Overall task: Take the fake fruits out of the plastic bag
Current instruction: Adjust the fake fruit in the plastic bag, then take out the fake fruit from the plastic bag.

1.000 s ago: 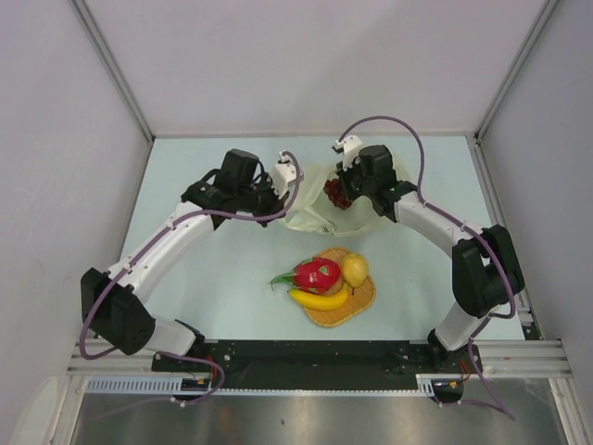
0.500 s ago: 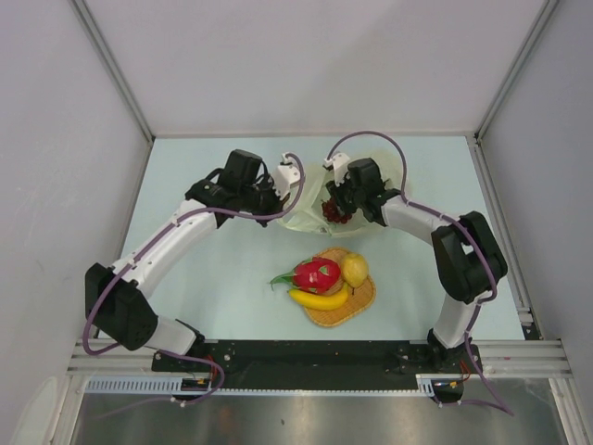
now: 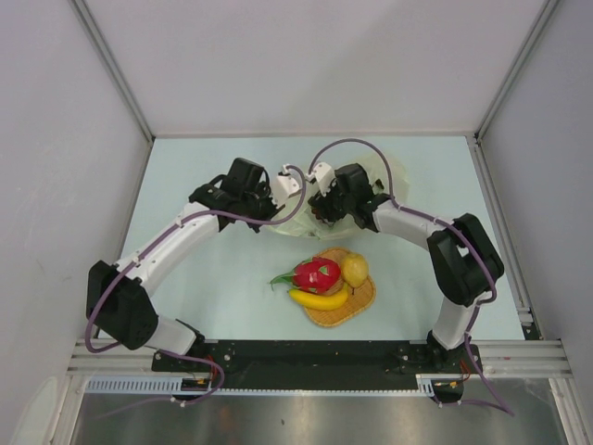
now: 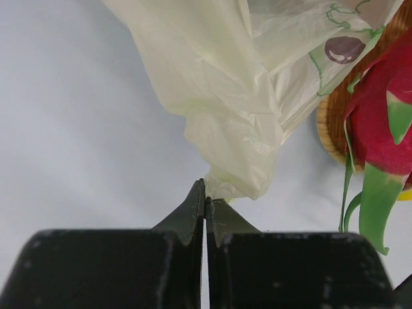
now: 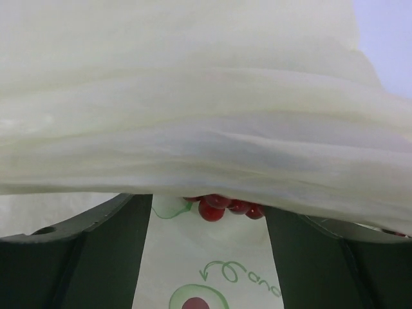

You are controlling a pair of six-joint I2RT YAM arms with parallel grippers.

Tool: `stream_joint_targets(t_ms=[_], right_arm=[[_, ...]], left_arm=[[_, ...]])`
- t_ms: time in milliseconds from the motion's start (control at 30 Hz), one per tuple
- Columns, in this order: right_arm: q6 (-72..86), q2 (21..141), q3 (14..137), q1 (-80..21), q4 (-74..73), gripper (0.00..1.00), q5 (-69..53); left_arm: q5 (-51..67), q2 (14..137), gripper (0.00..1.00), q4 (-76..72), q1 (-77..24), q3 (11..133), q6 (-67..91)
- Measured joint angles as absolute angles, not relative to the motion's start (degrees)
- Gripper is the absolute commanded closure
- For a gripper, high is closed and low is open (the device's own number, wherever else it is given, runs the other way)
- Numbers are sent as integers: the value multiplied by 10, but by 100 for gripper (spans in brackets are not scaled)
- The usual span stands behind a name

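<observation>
The plastic bag (image 3: pixel 295 222) lies crumpled at the table's middle back. My left gripper (image 4: pixel 206 201) is shut on its bunched corner, and the pale film (image 4: pixel 238 96) hangs from the tips. My right gripper (image 5: pixel 209 209) is open and pushed into the bag (image 5: pixel 206 116), whose fold covers its fingertips. Dark red grapes (image 5: pixel 222 207) lie between its fingers (image 5: pixel 96 257) under that fold, on printed film. The dragon fruit (image 3: pixel 316 273), lemon (image 3: pixel 355 270) and banana (image 3: pixel 320 299) rest outside the bag on the woven mat (image 3: pixel 363 301). The dragon fruit (image 4: pixel 380 122) also shows in the left wrist view.
The round orange mat (image 4: pixel 329 125) lies just in front of the bag, close to both grippers (image 3: pixel 320 206). White walls and metal posts enclose the pale table (image 3: pixel 204 278) on three sides. Purple cables loop over both arms.
My right gripper has moved left toward the left gripper and its jaws have opened. The grapes seen at it from above are now hidden under it. The left arm has barely moved.
</observation>
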State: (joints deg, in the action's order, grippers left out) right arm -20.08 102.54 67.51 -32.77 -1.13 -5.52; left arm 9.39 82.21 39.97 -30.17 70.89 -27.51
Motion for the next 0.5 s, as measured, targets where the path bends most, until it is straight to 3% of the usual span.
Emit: stream_joint_targets(t_ms=[367, 500], right_arm=[[-317, 1114, 694, -341, -10, 27, -9], [-336, 1127, 708, -339, 0, 49, 9]], left_arm=[[91, 840, 100, 395, -296, 728, -275], [91, 840, 100, 389, -294, 728, -274]])
